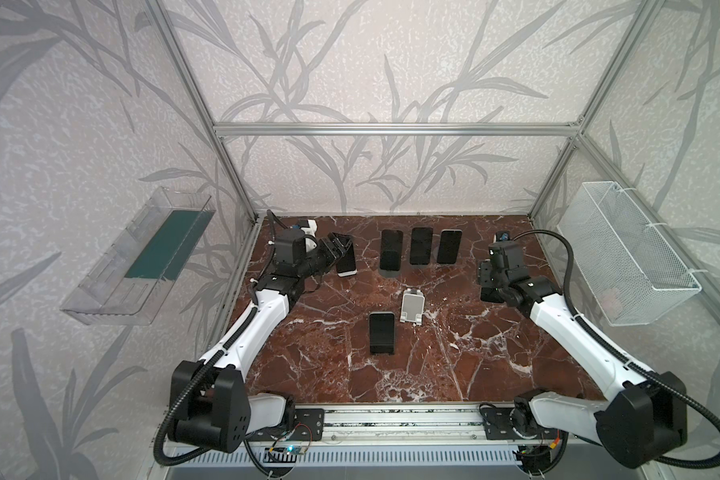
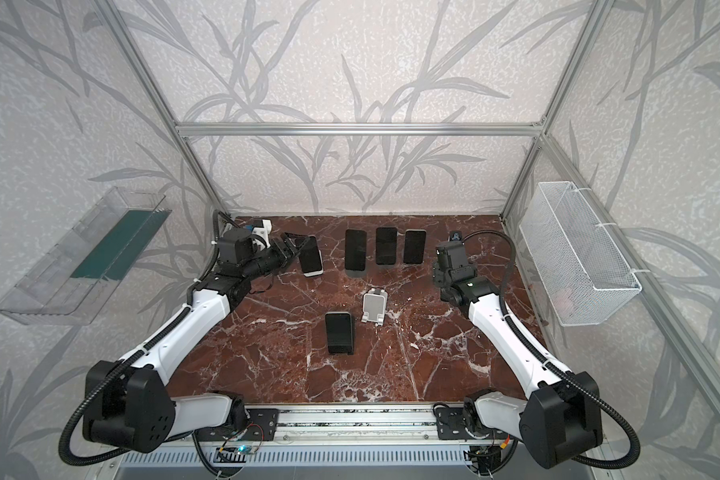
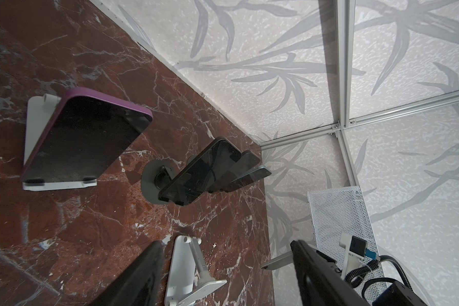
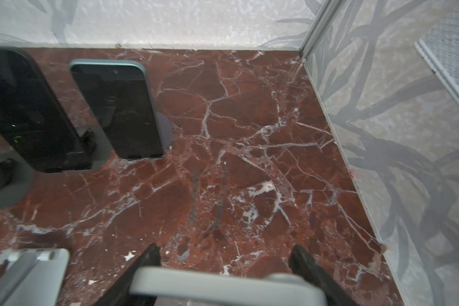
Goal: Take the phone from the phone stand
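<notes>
The left gripper (image 1: 337, 244), spread and empty, hangs just beside the purple phone (image 1: 348, 262), which leans on its white stand (image 3: 32, 119) near the worktop's (image 1: 433, 365) far left corner. A grey bar (image 4: 223, 284) crosses the right gripper's (image 4: 225, 249) fingers; whether they pinch it cannot be told.

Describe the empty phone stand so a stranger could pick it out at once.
Start at the red marble table and find the row of three dark phones along its back edge. In front of that row, near the table's middle, stands the white stand, just behind and to the right of the lone front phone. Unlike its neighbours, it is pale and carries no phone.
</notes>
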{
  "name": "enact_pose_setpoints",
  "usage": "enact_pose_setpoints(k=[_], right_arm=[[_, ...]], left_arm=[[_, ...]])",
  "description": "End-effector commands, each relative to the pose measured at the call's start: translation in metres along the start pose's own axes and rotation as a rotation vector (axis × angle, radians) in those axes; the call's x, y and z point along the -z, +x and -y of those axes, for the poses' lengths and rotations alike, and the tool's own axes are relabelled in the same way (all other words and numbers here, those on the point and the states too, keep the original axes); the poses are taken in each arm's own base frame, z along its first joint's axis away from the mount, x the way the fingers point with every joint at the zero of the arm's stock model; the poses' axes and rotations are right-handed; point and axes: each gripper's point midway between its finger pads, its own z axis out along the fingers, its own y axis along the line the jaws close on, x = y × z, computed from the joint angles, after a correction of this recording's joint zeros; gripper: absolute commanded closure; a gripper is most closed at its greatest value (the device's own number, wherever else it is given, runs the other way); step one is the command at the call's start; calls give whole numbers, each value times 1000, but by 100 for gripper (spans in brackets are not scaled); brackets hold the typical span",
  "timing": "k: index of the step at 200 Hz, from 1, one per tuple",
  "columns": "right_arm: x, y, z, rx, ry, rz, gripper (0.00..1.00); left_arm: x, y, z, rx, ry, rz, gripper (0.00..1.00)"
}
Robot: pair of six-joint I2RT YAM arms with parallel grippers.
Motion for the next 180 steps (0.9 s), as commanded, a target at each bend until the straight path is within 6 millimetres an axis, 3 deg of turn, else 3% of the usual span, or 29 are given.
enact_pose_setpoints(k=[1,22,82,114,180], right_arm=[[-12,-13,5,25,4,30,38],[-28,-14,9,48,8,16,38],[-75,-21,-8,150,-55,-51,37],[-93,-10,-23,199,-113,-115,37],[-111,15,-14,186,-101,-288,37]], left_arm=[[-1,-2,3,-22,-3,7,22],[-3,-1,0,-18,-9,-2,22],[-4,-1,6,-22,18,-15,22],[-8,2,4,-7,29,-30,22],[-13,4,-1,9,17,-39,22]])
